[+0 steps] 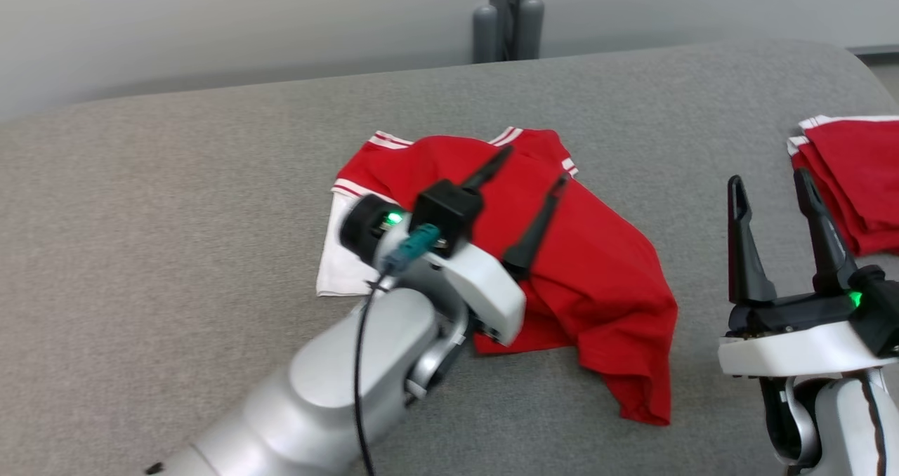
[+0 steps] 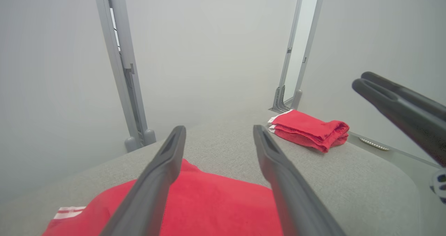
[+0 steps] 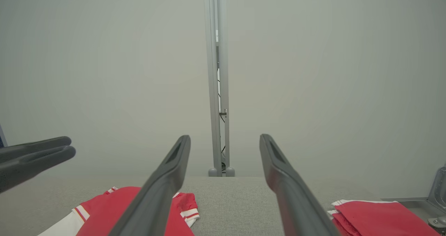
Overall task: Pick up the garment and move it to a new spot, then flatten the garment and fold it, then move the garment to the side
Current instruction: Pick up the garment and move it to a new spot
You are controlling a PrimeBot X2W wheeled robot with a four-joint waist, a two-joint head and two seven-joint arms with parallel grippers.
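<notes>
Left gripper (image 1: 534, 164): jaws spread, empty, hovering well above garment (image 1: 597, 265), which lies rumpled beneath its fingers, likely laid there for flattening. Right gripper (image 1: 768, 179): open, idle, clear of garment; folded pile (image 1: 857, 174) just beyond its fingertips.

Silver arms (image 1: 316, 392), white wrist housings (image 1: 484, 286)
The left gripper (image 1: 534, 166) and right gripper (image 1: 768, 178) have tapered black fingers (image 1: 744, 251) and green lights (image 1: 855, 298); a black cable (image 1: 359, 364) follows the left forearm (image 1: 393, 321).

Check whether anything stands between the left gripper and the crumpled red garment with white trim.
Nothing visible does. The open left gripper hangs directly over the crumpled red garment; the folded red garments lie apart at the right.
</notes>
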